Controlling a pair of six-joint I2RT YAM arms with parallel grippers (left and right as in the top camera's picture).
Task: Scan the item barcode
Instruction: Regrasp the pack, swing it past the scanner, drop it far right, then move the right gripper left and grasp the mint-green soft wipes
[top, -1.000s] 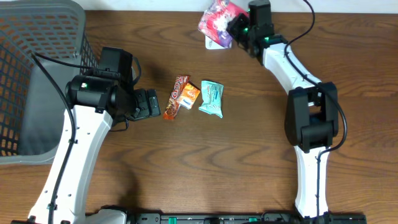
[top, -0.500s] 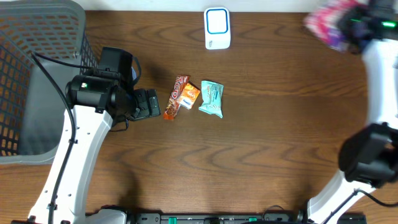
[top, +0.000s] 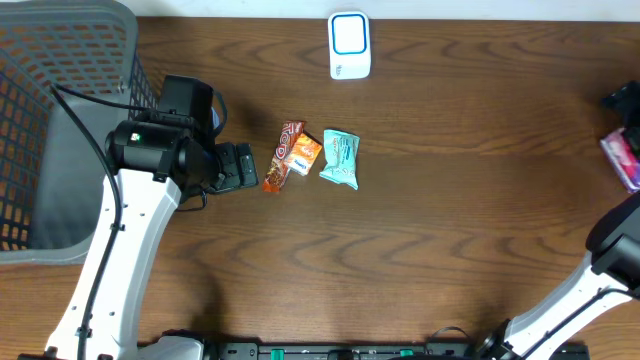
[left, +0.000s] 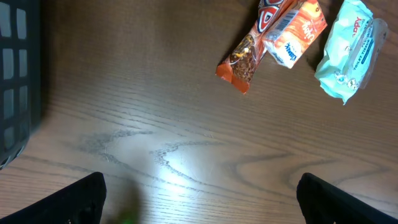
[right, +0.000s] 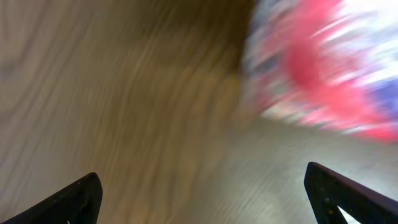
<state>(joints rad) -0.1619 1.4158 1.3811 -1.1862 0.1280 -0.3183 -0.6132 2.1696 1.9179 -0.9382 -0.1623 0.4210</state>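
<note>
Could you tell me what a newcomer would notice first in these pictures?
A brown bar, an orange packet and a teal packet lie bunched mid-table. A white scanner sits at the far edge, a grey mesh basket fills the left corner, and a pink packet shows at the right edge.

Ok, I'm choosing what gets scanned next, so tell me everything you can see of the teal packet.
The teal packet is a small pillow-style wrapper that looks like glossy plastic film. It is pale teal with white patches, dark print too small to read, and crimped ends. It looks sealed and lies flat, slightly tilted, on the wooden table, just right of the orange packet. A thin gap seems to separate them, and nothing else touches it.
</note>
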